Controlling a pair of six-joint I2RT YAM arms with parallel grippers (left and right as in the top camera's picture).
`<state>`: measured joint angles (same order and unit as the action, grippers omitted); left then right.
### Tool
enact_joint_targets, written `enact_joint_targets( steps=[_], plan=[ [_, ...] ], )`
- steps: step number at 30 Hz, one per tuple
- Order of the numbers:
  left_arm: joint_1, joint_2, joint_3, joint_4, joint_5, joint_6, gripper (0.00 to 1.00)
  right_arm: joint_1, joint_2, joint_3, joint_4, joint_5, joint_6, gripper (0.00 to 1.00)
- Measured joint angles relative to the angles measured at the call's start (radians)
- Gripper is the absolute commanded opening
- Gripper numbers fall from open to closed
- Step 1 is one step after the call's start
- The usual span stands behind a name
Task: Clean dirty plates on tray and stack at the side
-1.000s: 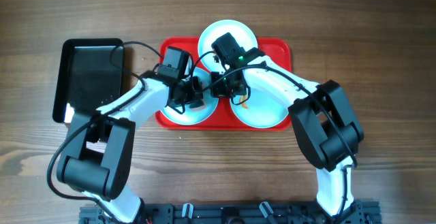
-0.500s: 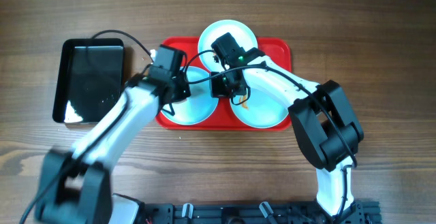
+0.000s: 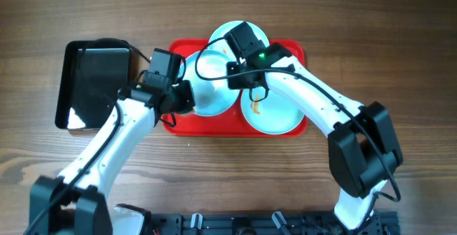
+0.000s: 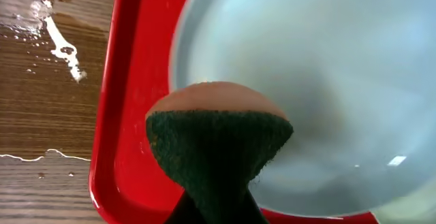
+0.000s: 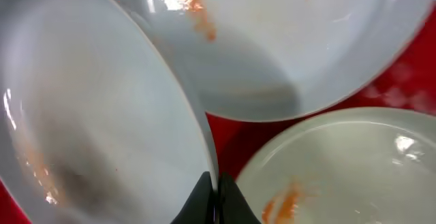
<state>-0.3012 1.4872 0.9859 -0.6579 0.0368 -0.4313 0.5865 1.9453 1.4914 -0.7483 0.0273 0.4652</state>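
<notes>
Right gripper (image 5: pixel 215 198) is pinched tight on the rim of one plate (image 5: pixel 102 115) over the tray (image 3: pixel 289 49). Left gripper (image 4: pixel 212 214) clamps a sponge (image 4: pixel 218 139) by that plate's edge. All three have orange smears and nothing's stacked, so it looks like early days.

Glossy black tray (image 3: pixel 93 85), rectangular with rounded corners, lying flat on brown wood-grain table (image 3: pixel 400 35), sponge (image 4: pixel 218 142) with dark green scouring face and orange-brown back, wet streaks (image 4: pixel 61 43) and droplets on the tabletop, black rail (image 3: pixel 243 224) along near table edge
</notes>
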Motion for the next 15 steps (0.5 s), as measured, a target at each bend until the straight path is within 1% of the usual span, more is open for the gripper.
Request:
enact_joint_targets(
  steps=[4, 7, 8, 12, 15],
  plan=[
    [0.021, 0.028, -0.001, 0.014, 0.007, 0.0, 0.04, 0.002, -0.027, 0.0, -0.035, 0.154, -0.034, 0.04],
    [0.054, 0.028, -0.001, 0.015, 0.008, 0.0, 0.04, 0.029, -0.029, 0.0, -0.059, 0.315, -0.055, 0.04],
    [0.068, 0.028, -0.001, 0.015, 0.011, 0.0, 0.04, 0.068, -0.03, 0.0, -0.059, 0.406, -0.059, 0.04],
    [0.122, 0.028, -0.001, 0.016, 0.014, 0.0, 0.04, 0.196, -0.032, 0.0, -0.06, 0.612, -0.067, 0.04],
    [0.126, 0.028, -0.001, 0.018, 0.014, 0.0, 0.04, 0.247, -0.032, 0.0, -0.06, 0.735, -0.068, 0.04]
  ],
)
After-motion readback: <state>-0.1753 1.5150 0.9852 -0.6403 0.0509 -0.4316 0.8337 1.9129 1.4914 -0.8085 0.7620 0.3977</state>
